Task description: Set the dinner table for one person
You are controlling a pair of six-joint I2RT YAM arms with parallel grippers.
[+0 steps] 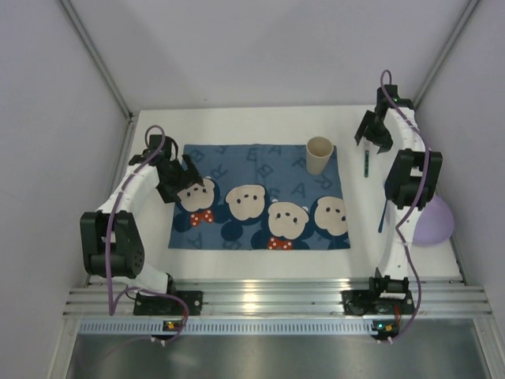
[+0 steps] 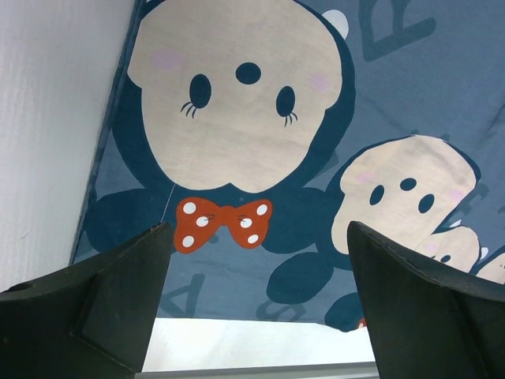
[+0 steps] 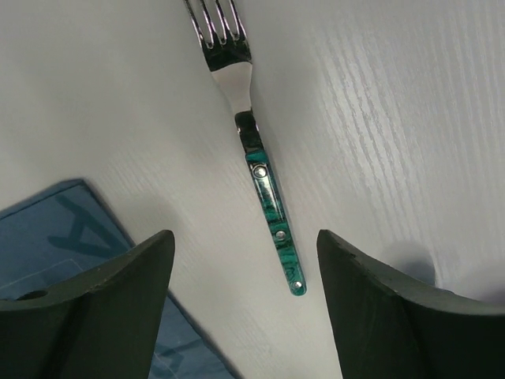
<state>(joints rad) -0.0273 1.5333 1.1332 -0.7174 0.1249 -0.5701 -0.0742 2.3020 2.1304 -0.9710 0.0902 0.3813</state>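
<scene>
The white dinner table [image 1: 237, 126] carries a blue bear-face cloth mat [image 1: 260, 197]. A beige cup [image 1: 319, 155] stands upright on the mat's far right corner. A fork [image 1: 367, 162] with a green marbled handle lies on the bare table just right of the mat. In the right wrist view the fork [image 3: 260, 181] points tines away, its handle end between the spread fingers. My right gripper [image 1: 372, 142] [image 3: 245, 237] is open and empty above the fork. My left gripper [image 1: 183, 174] [image 2: 259, 233] is open and empty above the mat's left bear face [image 2: 237, 103].
A lavender rounded object [image 1: 435, 221] sits at the right edge, partly behind the right arm. A thin dark blue utensil [image 1: 382, 217] lies beside it. The ribbed aluminium rail [image 1: 260, 296] runs along the near edge. Grey walls close in the back and sides.
</scene>
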